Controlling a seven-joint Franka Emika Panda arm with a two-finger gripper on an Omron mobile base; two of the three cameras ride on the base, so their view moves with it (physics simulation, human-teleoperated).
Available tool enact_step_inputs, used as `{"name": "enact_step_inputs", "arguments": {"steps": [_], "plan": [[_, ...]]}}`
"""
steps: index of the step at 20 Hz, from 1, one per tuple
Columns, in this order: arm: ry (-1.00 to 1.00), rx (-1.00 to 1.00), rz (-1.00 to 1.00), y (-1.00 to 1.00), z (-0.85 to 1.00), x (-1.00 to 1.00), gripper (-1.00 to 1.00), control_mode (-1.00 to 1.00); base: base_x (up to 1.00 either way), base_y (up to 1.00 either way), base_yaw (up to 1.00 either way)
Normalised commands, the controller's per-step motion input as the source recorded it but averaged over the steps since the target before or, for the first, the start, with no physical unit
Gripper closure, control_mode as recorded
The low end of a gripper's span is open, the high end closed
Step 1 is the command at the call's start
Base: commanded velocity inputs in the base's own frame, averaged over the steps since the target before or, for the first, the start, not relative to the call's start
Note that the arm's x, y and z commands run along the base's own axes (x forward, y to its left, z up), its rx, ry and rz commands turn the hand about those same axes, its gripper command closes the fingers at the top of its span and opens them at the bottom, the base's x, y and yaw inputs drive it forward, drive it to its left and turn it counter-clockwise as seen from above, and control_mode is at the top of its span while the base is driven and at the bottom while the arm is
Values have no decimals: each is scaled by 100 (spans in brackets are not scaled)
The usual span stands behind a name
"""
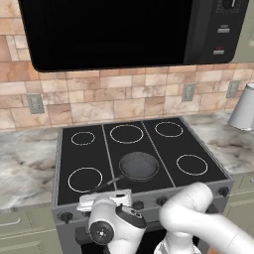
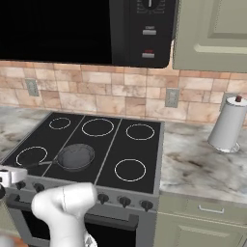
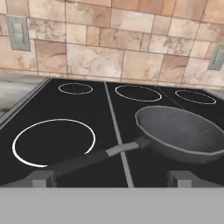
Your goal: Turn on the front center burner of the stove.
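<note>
**Now at the stove front: pan sits on the middle strip**

You see the front center burner (image 1: 140, 173) under the dark frying pan (image 1: 139, 165), its handle (image 3: 83, 159) angled toward the front left ring (image 1: 85, 179). Around it spreads the stove (image 1: 74, 203), knobs (image 2: 124, 200) along its front edge. Your gripper (image 3: 111, 178) hovers low at that edge, fingers (image 3: 41, 178) parted, grasping nothing. A paper towel roll (image 2: 226, 126) stands on the tabletop (image 2: 202, 169) to the right.

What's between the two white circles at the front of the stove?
A dark frying pan sits between the front rings on the stove, clearest in the left base view.
</note>
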Motion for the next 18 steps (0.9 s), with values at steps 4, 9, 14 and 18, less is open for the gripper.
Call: {"name": "enact_step_inputs", "arguments": {"steps": [4,9,14,18], "plan": [[-21,1,0,0,-66,-37,-100,-100,0,0,0],[-16,0,0,0,-54,-13,-100,-100,0,0,0],[0,0,0,0,-18,0,-100,-100,0,0,0],[0,0,0,0,-24,8,-100,-100,0,0,0]]}}
